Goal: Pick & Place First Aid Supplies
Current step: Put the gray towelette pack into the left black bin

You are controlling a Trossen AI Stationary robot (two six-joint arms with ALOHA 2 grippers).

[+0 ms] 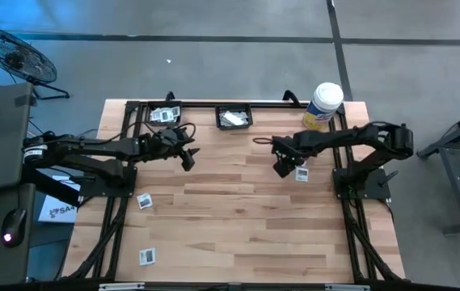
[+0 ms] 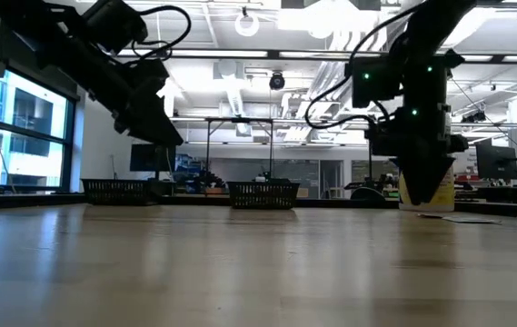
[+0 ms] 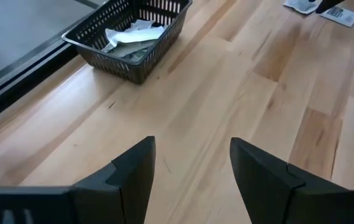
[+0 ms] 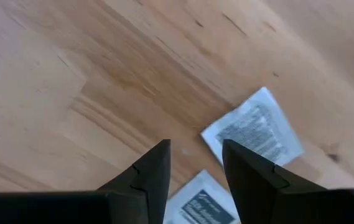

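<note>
Small flat white packets with dark print lie flat on the wooden table. Two lie under my right gripper (image 4: 195, 165): one (image 4: 253, 132) just beyond the fingertips, one (image 4: 196, 203) partly hidden beneath them. From above they read as one packet spot (image 1: 301, 173) beside my right gripper (image 1: 282, 166), which is open and points down. Two more packets (image 1: 145, 200) (image 1: 148, 256) lie near the left edge. A black basket (image 3: 127, 38) holds several packets. My left gripper (image 3: 192, 168) (image 1: 187, 158) is open, raised over bare wood and facing that basket.
A second black basket (image 1: 165, 113) with packets sits at the far left. The large white tub with a yellow label (image 1: 322, 105) stands at the far right, close behind my right arm. Black frame rails (image 1: 116, 226) run along both sides. Bare wood fills the table's middle and near part.
</note>
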